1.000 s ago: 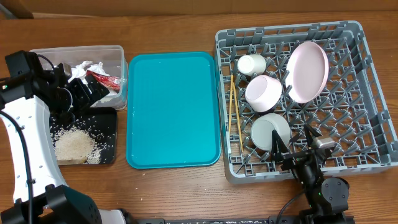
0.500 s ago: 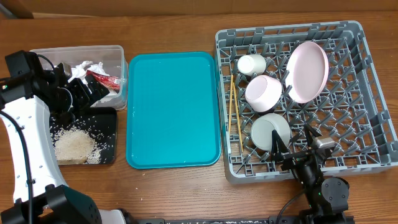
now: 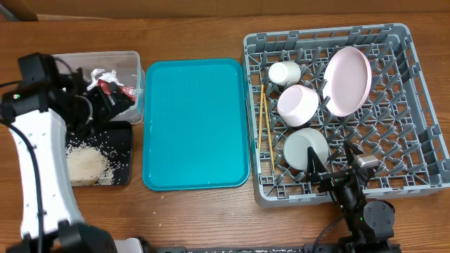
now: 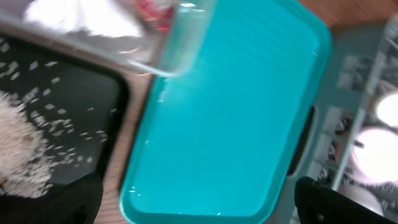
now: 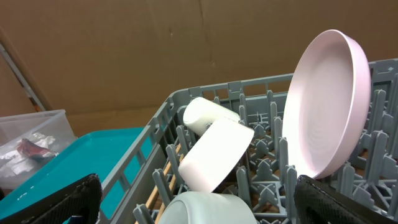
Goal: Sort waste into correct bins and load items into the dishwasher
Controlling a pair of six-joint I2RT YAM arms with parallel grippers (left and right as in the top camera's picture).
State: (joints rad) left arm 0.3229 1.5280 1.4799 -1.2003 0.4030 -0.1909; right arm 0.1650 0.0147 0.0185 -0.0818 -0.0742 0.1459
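Swung slightly toward the teal tray (image 3: 195,123) since a second ago, the left gripper (image 3: 107,107) is being held with its jaws spread wide and nothing between them, over the line where the black tray (image 3: 121,156) meets the clear tub (image 3: 135,65); the right arm is being kept where it was. Nearest the robot, the right gripper (image 3: 330,163) is being held released, grasping nothing, above the near edge of the grey dish rack (image 3: 418,144). Rice (image 3: 86,166) is being kept in a heap on the black tray, with loose grains scattered around it. Inside the rack, the pale grey bowl (image 3: 305,147) is being held just ahead of the right gripper, then the pink bowl (image 3: 298,104), tipped on its side, with the chopsticks (image 3: 265,123) being carried along the rack's left side. Farther back, the white cup (image 3: 284,72) and the pink plate (image 3: 346,81) are being propped among the pegs, the plate on edge. In the tub, crumpled napkins (image 3: 104,75) and the red sauce packet (image 3: 117,89) are being contained.
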